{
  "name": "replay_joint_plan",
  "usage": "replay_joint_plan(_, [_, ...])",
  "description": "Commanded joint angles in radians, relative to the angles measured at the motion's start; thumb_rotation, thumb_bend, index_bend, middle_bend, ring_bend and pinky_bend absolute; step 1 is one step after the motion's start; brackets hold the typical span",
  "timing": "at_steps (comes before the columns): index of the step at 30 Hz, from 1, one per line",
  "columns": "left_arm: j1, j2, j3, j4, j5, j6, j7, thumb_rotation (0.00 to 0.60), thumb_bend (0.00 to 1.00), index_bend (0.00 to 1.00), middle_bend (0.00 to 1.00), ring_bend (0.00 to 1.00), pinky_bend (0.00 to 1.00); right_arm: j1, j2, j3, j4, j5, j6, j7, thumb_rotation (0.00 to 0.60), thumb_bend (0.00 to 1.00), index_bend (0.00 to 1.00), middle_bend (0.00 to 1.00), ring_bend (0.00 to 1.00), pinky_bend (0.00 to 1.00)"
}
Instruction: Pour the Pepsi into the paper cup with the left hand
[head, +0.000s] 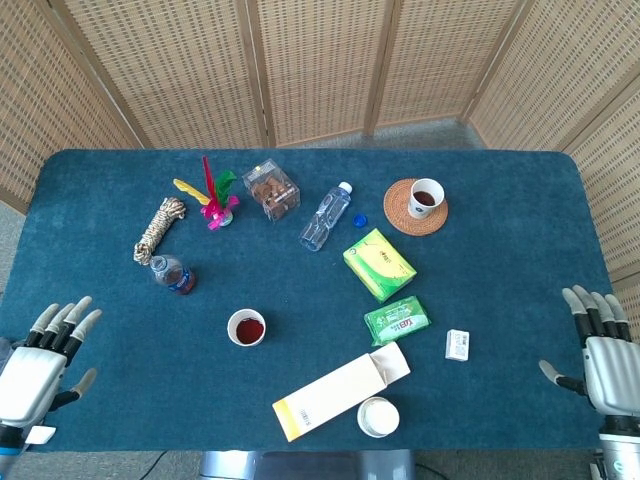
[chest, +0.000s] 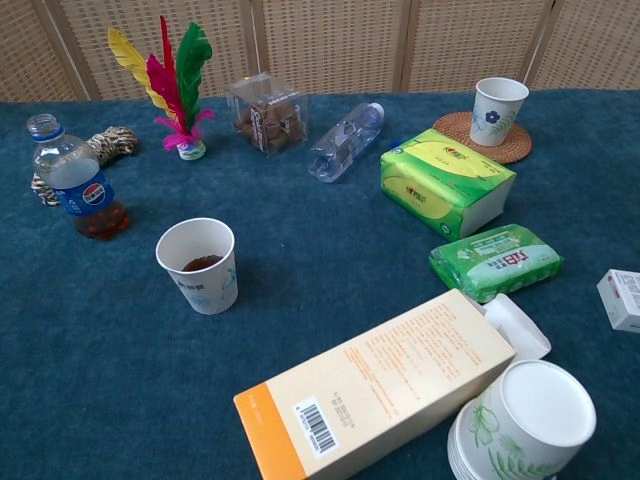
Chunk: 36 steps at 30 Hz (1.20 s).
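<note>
Cola already darkens the bottom of the paper cup (head: 247, 327), which stands at four o'clock from the nearly drained Pepsi bottle (head: 172, 274). Left hand (head: 38, 358) and right hand (head: 600, 348) rest released, fingers spread, at the surface (head: 500, 290) edges.

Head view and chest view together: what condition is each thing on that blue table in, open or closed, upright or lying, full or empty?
Small Pepsi bottle: upright, cap off, little cola left.
White paper cup near it: upright, some dark drink inside.
Clear plastic water bottle: lying down, cap on.
Long cream carton: lying down, flap open.
White paper cup on the round woven coaster: upright, dark liquid inside.
Left hand: open, holding nothing.
Right hand: open, holding nothing.
</note>
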Motion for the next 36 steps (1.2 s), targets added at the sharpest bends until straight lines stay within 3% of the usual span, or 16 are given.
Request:
replay_joint_plan(1, [-0.012, 0.002, -0.013, 0.023, -0.013, -0.001, -0.06, 0.6, 0.39, 0.0, 0.0, 0.0, 0.0, 0.002, -0.001, -0.002, 0.0, 0.0, -0.004, 0.001, 0.6, 0.09, 0.0, 0.0, 0.0, 0.0])
replay_joint_plan(9, [-0.079, -0.047, -0.021, 0.24, 0.009, -0.005, -0.555, 0.6, 0.37, 0.0, 0.0, 0.0, 0.0, 0.003, 0.004, -0.01, -0.001, -0.01, -0.013, 0.015, 0.6, 0.09, 0.0, 0.0, 0.0, 0.0])
replay_joint_plan(12, [-0.083, -0.086, -0.029, 0.325, 0.002, 0.022, -0.671, 0.6, 0.37, 0.0, 0.0, 0.0, 0.0, 0.003, 0.005, -0.013, -0.002, -0.018, -0.013, 0.018, 0.6, 0.09, 0.0, 0.0, 0.0, 0.0])
replay_joint_plan(26, [-0.127, -0.186, -0.062, 0.541, -0.118, -0.086, -0.958, 0.6, 0.31, 0.0, 0.0, 0.0, 0.0, 0.001, 0.012, -0.025, -0.01, -0.042, -0.009, 0.028, 0.6, 0.09, 0.0, 0.0, 0.0, 0.0])
replay_joint_plan(36, [-0.195, -0.255, -0.089, 0.639, -0.168, -0.204, -1.03, 0.6, 0.31, 0.0, 0.0, 0.0, 0.0, 0.0, 0.016, -0.028, -0.013, -0.046, -0.008, 0.033, 0.6, 0.09, 0.0, 0.0, 0.0, 0.0])
